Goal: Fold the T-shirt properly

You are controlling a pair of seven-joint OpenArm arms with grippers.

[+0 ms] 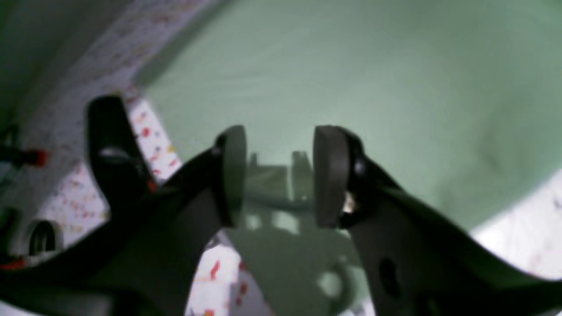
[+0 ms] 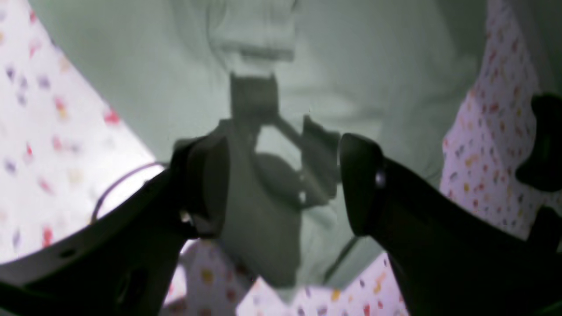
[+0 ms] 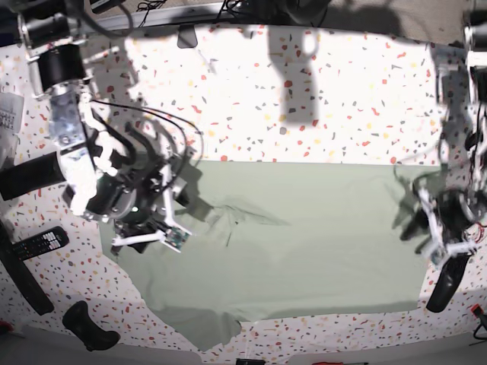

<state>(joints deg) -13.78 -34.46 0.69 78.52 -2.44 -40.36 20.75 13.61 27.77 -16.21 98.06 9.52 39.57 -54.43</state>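
Note:
The pale sage-green T-shirt [image 3: 304,243] lies spread flat across the speckled table [image 3: 304,99], with creases near its left side and a rumpled lower-left corner. In the base view my right arm [image 3: 114,190] hovers over the shirt's left edge and my left arm [image 3: 445,228] over its right edge. In the right wrist view my right gripper [image 2: 285,184] stands wide open well above the T-shirt [image 2: 373,66], nothing between its pads. My left gripper [image 1: 279,175] also shows a gap between its pads, high over the T-shirt [image 1: 373,87] near a cloth edge, gripping nothing.
A black remote [image 3: 38,243] and a black handle-like object [image 3: 87,323] lie left of the shirt. Cables [image 3: 175,122] trail from the right arm. Dark equipment lines the table's far edge [image 3: 228,11]. A red-tipped item [image 1: 33,158] sits at the left of the left wrist view.

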